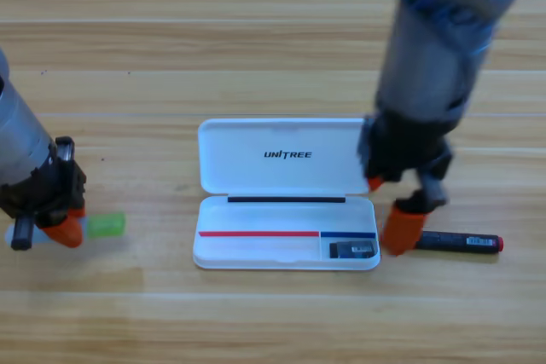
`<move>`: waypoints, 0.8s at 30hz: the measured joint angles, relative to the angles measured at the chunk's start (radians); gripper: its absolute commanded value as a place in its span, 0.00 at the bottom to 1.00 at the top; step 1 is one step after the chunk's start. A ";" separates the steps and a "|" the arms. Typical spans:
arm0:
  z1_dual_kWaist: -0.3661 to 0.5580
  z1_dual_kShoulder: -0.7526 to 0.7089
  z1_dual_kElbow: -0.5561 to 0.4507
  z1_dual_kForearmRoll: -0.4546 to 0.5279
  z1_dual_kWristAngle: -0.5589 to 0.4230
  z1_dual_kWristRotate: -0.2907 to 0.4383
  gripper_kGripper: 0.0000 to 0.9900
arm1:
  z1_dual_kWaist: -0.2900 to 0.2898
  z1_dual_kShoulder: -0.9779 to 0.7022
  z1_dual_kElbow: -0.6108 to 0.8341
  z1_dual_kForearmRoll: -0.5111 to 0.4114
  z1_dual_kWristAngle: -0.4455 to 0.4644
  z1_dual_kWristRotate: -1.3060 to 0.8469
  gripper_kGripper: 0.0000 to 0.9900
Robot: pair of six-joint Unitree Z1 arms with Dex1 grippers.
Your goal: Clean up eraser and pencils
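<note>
A wooden table [256, 23] carries an open white case [286, 193]. The eraser [352, 250] lies in the tray's lower right compartment, so the pens are what is left. The right gripper [401, 219] hangs just beside the case, at the red-capped end of the black pen [456, 242], its orange jaws parted around nothing; next it needs a centred grasp. The left gripper [55, 228] sits on the green-ended pen [102, 226]; I cannot tell its grip.
</note>
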 measured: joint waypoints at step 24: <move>-0.009 -0.005 -0.180 0.146 -0.052 -0.015 0.08 | -0.147 0.012 0.237 -0.190 -0.045 -0.107 0.82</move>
